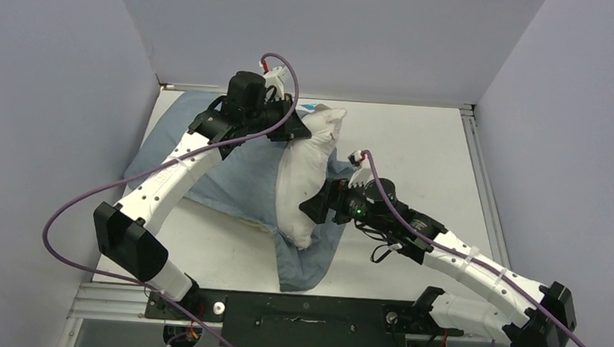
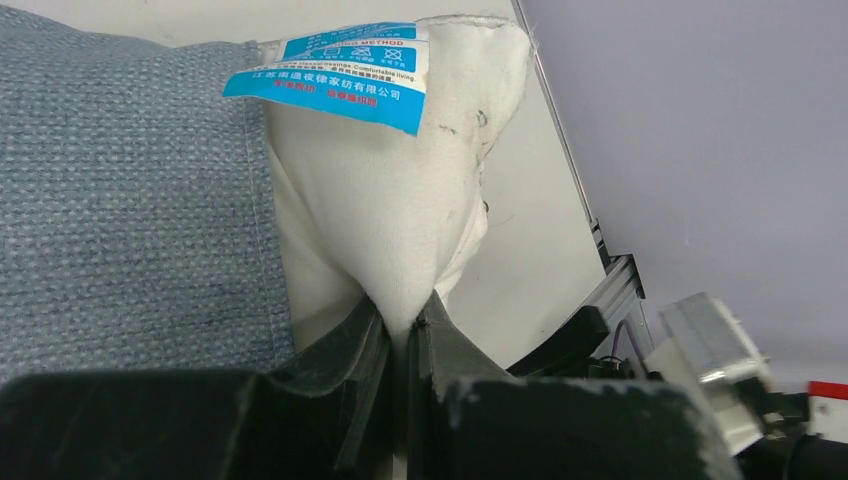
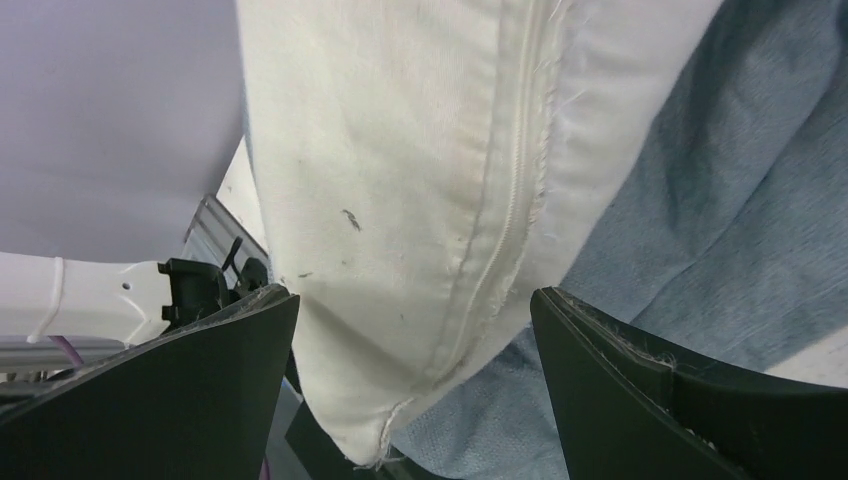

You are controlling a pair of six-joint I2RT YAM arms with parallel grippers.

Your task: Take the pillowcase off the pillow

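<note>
The white pillow (image 1: 307, 181) sticks partly out of the blue-grey pillowcase (image 1: 235, 181) at the middle of the table. My left gripper (image 1: 294, 128) is shut on the pillow's far corner; in the left wrist view the white cloth (image 2: 400, 200) is pinched between the jaws, and a blue care label (image 2: 335, 72) hangs beside the pillowcase hem (image 2: 130, 200). My right gripper (image 1: 318, 206) is open against the pillow's near right side. In the right wrist view the pillow's zipped edge (image 3: 400, 200) lies between the spread fingers (image 3: 620, 380), with the pillowcase (image 3: 720, 200) behind it.
Grey walls close in the white table (image 1: 418, 148) on three sides. An aluminium rail (image 1: 474, 151) runs along its right edge, and a black bar (image 1: 303, 322) along the near edge. Purple cables loop off both arms.
</note>
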